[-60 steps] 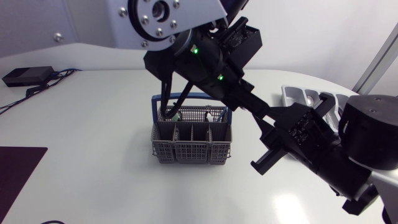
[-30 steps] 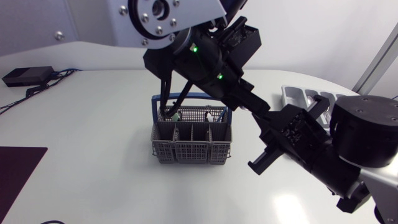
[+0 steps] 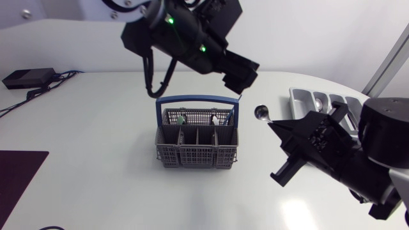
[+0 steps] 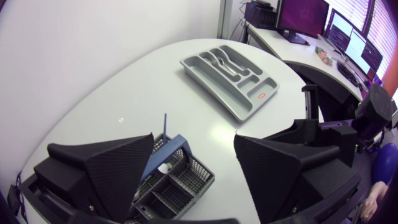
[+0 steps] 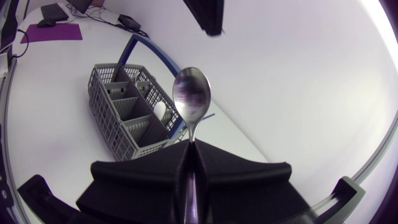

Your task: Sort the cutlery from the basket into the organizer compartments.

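Observation:
The grey cutlery basket (image 3: 197,145) with a blue handle stands mid-table, with a few pieces still in its back compartments. My right gripper (image 3: 279,130) hovers to its right, shut on the handle of a steel spoon (image 3: 261,112) whose bowl points up. In the right wrist view the spoon (image 5: 191,94) rises from the shut gripper (image 5: 191,145), with the basket (image 5: 127,111) beyond it. My left gripper (image 3: 241,79) hangs open above the basket's right end and holds nothing. Its wide-apart fingers (image 4: 118,167) frame the basket (image 4: 176,180). The grey organizer (image 3: 314,99) lies at the far right, also seen as the organizer (image 4: 231,76) ahead of the left gripper.
A black box with cables (image 3: 27,78) sits at the far left edge. A dark mat (image 3: 18,174) lies at the front left. The tip of my left gripper (image 5: 209,17) hangs just beyond the spoon in the right wrist view.
My left gripper has let go at the right gripper, opened, and drawn back up and to the left. The right gripper has shut on the spoon and holds it alone.

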`<control>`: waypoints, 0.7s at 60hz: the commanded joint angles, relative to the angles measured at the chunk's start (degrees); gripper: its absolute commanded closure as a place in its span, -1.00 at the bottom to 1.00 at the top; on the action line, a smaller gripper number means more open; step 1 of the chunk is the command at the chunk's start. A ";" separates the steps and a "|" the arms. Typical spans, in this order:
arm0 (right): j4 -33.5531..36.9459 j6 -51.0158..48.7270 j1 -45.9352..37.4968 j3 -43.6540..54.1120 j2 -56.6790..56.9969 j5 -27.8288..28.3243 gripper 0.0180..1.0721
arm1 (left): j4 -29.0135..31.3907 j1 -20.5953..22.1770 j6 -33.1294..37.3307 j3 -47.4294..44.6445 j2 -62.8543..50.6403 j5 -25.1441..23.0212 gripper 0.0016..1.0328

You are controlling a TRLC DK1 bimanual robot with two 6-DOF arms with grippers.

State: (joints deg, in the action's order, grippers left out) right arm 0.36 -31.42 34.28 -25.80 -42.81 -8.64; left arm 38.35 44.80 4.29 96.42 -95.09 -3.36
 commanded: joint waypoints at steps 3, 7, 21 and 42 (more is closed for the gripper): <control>2.89 -2.51 -9.06 2.16 1.94 7.59 0.89 | -1.08 -2.61 0.89 -2.03 4.56 0.81 -0.91; 3.68 -5.67 -19.52 2.60 1.50 16.82 0.89 | -1.43 -5.07 2.38 -4.75 6.23 1.16 -0.91; 3.68 -16.22 -41.67 2.86 -5.09 35.28 0.89 | -2.14 -8.50 6.60 -14.07 12.12 1.69 -0.91; 5.18 -35.20 -64.08 -5.93 -28.74 48.63 0.89 | -3.19 -12.72 10.73 -25.41 16.87 1.69 -0.91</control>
State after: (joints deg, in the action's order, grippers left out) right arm 4.64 -59.90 -26.09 -27.97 -66.35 38.39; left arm 35.59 32.93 13.30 74.08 -79.37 -1.80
